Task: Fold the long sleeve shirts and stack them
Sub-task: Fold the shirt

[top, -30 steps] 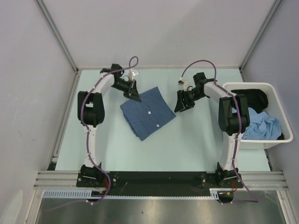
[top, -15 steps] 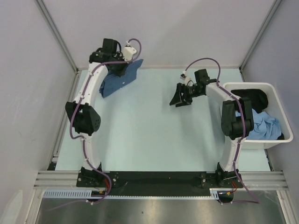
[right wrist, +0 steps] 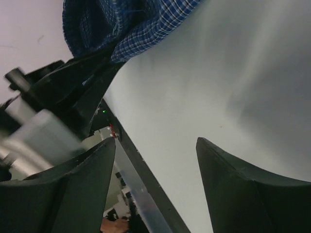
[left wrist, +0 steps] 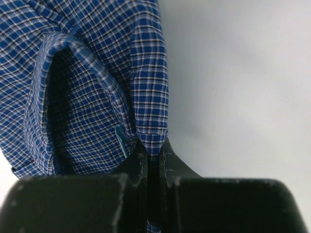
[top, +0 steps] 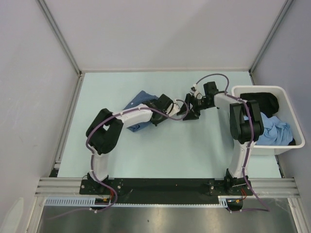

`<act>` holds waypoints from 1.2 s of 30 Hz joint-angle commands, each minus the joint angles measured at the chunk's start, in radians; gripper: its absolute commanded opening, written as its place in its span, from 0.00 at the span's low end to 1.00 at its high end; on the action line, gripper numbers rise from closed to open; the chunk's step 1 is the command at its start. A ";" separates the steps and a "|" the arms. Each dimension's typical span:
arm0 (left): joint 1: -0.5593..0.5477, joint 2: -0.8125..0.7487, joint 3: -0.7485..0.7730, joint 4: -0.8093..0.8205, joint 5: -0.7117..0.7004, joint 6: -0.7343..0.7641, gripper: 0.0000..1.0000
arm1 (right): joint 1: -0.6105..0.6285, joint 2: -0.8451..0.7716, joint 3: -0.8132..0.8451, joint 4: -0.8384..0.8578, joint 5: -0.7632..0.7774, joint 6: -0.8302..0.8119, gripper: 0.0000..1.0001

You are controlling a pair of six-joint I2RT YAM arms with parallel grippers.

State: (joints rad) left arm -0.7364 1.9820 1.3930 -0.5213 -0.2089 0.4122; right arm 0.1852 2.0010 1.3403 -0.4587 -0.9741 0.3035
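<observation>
- From the left wrist: pinches a folded edge of the blue checked shirt [left wrist: 97, 73] in the left end effector [left wrist: 150, 153], jaws pressed together on the cloth
- Shows the rest of the shirt bunched in loose folds beyond the fingers and to their left, with pale worktop [left wrist: 233, 73] to the right
- From the right wrist: holds the right end effector [right wrist: 155, 145] spread wide over the worktop, with nothing between its fingers
- Looks across at the left end effector, upper left, with checked cloth caught at its tip
- From above: finds the shirt crumpled near the middle of the worktop, a little to the left and far side, partly hidden under the left arm [top: 131, 116]
- Has both arms reaching toward the middle, wrists close together
- Has a white bin [top: 257, 88] at the right edge, holding black cloth [top: 262, 102] at its far end and light-blue cloth [top: 272, 131] nearer
</observation>
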 commanded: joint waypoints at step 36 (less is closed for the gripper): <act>0.586 -0.439 -0.255 0.033 0.721 -0.311 0.72 | 0.214 0.093 -0.323 0.741 0.298 0.735 0.61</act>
State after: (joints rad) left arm -0.1524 1.5917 1.1591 -0.5556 0.4919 0.1200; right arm 0.3958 2.0346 1.0275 0.2432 -0.8085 1.0203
